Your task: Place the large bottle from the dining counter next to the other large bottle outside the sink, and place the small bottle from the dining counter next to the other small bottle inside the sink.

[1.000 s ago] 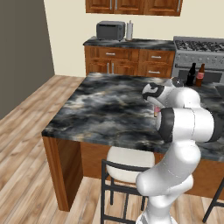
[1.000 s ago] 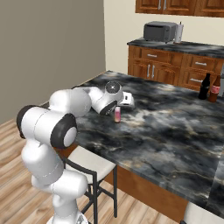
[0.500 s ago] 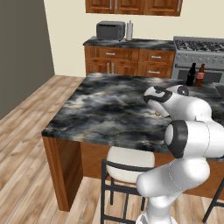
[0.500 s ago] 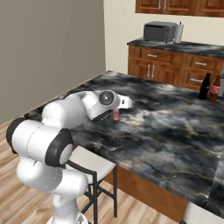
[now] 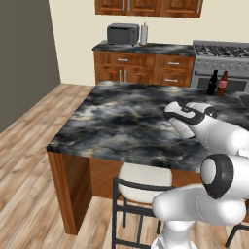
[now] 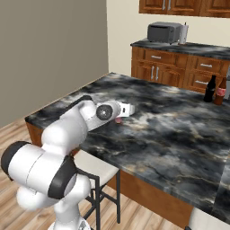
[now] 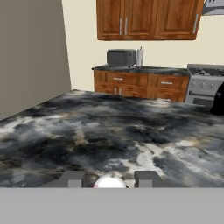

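Note:
My gripper (image 5: pixel 181 118) (image 6: pixel 120 115) hovers low over the near part of the dining counter (image 5: pixel 121 116) (image 6: pixel 170 130), its hand lying level. A tiny pinkish bottle (image 6: pixel 118 120) sits between the fingers; in the hand view its pale rounded top (image 7: pixel 109 182) shows between the two fingertips (image 7: pixel 72 178), which stand open around it. At the counter's far right the tall black bottle (image 5: pixel 212 82) (image 6: pixel 210 88) stands upright, close beside the brown bottle with the red label (image 5: pixel 222 83) (image 6: pixel 220 92). A dark shape at the hand view's right edge may be the black bottle (image 7: pixel 219 99).
A stool with a pale seat (image 5: pixel 145 178) (image 6: pixel 92 165) stands at the counter's near edge, under my arm. Beyond the island, wooden cabinets carry a grey microwave (image 5: pixel 122 34) (image 6: pixel 164 32) (image 7: pixel 121 57). A stove (image 5: pixel 221 51) stands to the right.
My arm has folded, with the elbow swinging down and outward. The hand has stayed over the same patch of counter, sinking slightly, with the tiny bottle still between the fingers.

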Controlling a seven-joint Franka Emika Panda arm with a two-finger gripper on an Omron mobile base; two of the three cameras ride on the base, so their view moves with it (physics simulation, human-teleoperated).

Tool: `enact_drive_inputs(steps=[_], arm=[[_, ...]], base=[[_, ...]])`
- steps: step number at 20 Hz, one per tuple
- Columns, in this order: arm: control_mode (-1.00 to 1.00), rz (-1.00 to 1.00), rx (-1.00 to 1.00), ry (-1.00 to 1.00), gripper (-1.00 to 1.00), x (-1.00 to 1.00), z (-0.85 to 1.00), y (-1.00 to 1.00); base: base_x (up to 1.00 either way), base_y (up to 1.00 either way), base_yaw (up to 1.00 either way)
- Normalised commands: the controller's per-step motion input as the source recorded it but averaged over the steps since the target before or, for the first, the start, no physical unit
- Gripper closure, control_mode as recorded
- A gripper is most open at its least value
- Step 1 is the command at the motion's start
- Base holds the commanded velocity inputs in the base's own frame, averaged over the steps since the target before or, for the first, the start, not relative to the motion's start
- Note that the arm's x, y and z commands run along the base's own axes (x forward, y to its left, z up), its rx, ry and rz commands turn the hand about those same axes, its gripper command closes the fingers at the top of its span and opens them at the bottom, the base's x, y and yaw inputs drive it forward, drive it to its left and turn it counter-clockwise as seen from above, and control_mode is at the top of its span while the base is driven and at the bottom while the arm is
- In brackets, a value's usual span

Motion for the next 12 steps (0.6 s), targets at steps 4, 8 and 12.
enact_drive_inputs(steps=[4,8,12], arm=[[-1.00,-0.02,0.00,0.06,1.00,-0.30,0.49,0.00],[-1.00,-0.01,-0.02,0.23,1.00,-0.26,0.52,0.00],[-1.00,-0.01,-0.01,0.27,1.00,-0.22,0.67,0.00]], base=[[0.00,0.00,0.00],[0.00,0.00,0.00],[0.00,0.00,0.00]])
